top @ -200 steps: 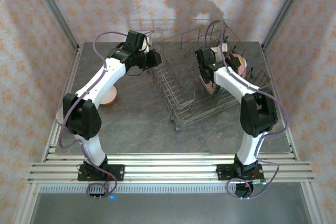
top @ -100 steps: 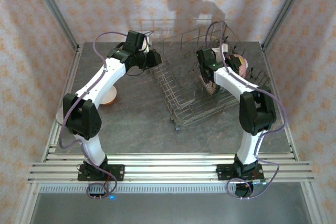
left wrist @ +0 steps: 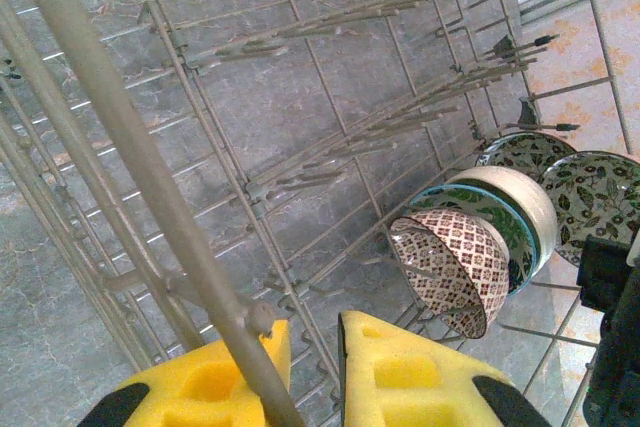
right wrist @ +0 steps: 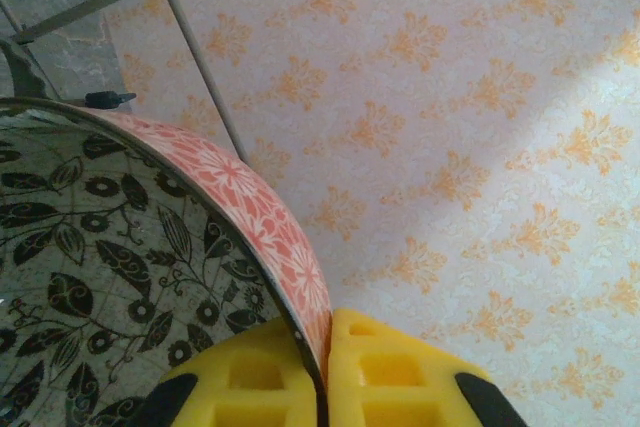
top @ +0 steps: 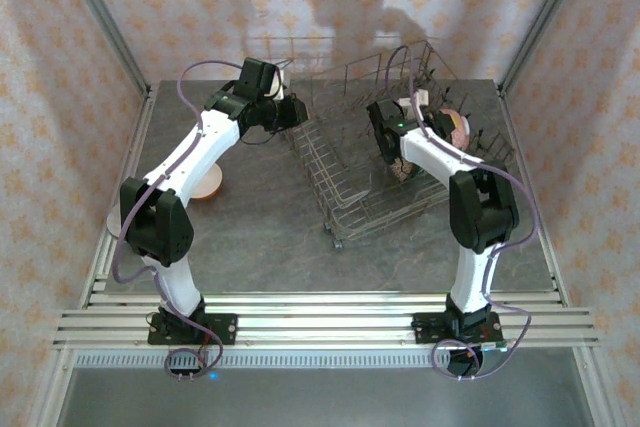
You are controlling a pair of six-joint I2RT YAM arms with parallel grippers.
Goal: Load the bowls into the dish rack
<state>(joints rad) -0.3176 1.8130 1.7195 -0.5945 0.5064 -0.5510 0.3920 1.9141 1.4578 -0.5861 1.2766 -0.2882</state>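
Right wrist: right gripper point(right wrist: 322, 347) clamped on rim of leaf-patterned bowl point(right wrist: 120, 247), over rack's right side. Left wrist: left gripper point(left wrist: 315, 367) closed on rack point(left wrist: 137, 167) wire, likely steadying it. Other bowls point(left wrist: 450, 257) stand between tines. Step: placing. Next: lower bowl into free slot, then release.

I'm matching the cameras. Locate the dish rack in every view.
Top external: dish rack right of centre.
Left wrist: its wires and tines span the frame.
Right wrist: thin wires, upper left, beyond the bowl.
Shared landmark: orange-patterned wallpaper.
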